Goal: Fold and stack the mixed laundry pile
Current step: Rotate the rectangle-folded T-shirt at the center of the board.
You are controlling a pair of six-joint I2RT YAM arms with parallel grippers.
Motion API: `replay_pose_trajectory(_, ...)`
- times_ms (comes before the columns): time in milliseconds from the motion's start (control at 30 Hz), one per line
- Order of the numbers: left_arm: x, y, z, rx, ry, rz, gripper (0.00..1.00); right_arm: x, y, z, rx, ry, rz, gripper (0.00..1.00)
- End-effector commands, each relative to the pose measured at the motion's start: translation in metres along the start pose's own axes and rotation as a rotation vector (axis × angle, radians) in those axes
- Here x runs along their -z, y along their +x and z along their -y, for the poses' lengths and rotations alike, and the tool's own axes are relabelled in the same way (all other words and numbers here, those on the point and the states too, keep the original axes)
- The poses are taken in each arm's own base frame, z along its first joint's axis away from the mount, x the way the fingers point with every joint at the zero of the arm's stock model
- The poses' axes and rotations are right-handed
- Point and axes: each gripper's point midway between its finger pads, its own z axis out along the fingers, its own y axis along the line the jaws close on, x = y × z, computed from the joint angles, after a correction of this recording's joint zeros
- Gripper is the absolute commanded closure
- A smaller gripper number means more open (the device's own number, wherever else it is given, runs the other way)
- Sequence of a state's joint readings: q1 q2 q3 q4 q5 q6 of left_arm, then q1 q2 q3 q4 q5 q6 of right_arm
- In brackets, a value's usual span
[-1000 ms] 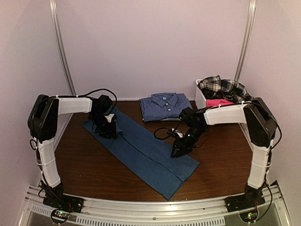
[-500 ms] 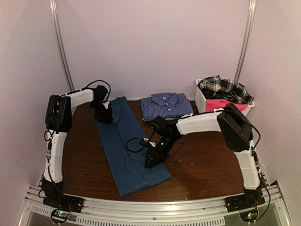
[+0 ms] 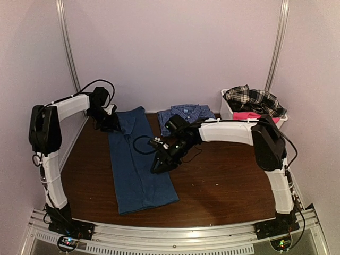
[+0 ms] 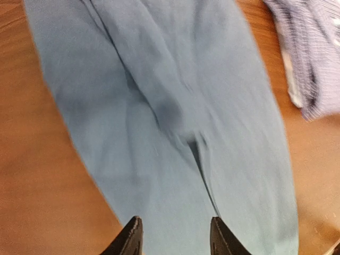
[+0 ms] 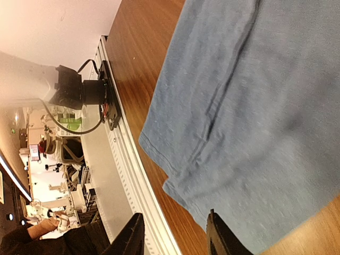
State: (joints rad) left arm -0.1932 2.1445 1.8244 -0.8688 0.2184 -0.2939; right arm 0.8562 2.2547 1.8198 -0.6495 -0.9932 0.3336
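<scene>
**A:** Two pairs to log. Left fingers (image 4: 133,240) first.

**B:** Parted, moderate gap. The plain dark blue T-shirt (image 4: 175,122) fills the space between them in the wrist view. I cannot tell whether the tips press on the cloth or have any of it pinched. From the top camera they sit at the shirt's far left corner, near the back wall.

**A:** Right fingers (image 5: 134,236)?

**B:** Also parted, similar gap. Between them I see bare dark brown wooden counter (image 5: 143,69) and the grey metal rail (image 5: 127,159), no cloth. One tip meets the shirt's edge near the hem, and contact is not resolvable. From above they are at the shirt's right edge, about midway along it.

**A:** Where does the T-shirt lie?

**B:** Flat on the left half of the counter as a long narrow strip. It runs from the back wall toward the near rail, with a lengthwise crease.

**A:** Surroundings, obstructions?

**B:** The folded blue checked collared shirt (image 3: 188,118) is at back centre, just beside the T-shirt's far end. The right forearm crosses in front of its left part. The white rectangular plastic bin (image 3: 225,111) is in the far right corner. It holds the black-and-white plaid shirt (image 3: 252,98) draped over the bright pink piece (image 3: 247,115). A black cable loop (image 3: 139,143) hangs over the T-shirt's right side.
</scene>
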Motion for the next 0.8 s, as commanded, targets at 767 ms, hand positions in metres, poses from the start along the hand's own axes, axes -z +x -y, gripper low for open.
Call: replay_pose_trajectory(767, 0.008, 0.316, 0.100, 0.131, 0.084, -0.151, 0.68, -0.012, 0.089, 0.043, -0.072, 0.052, -0.084, 0.68)
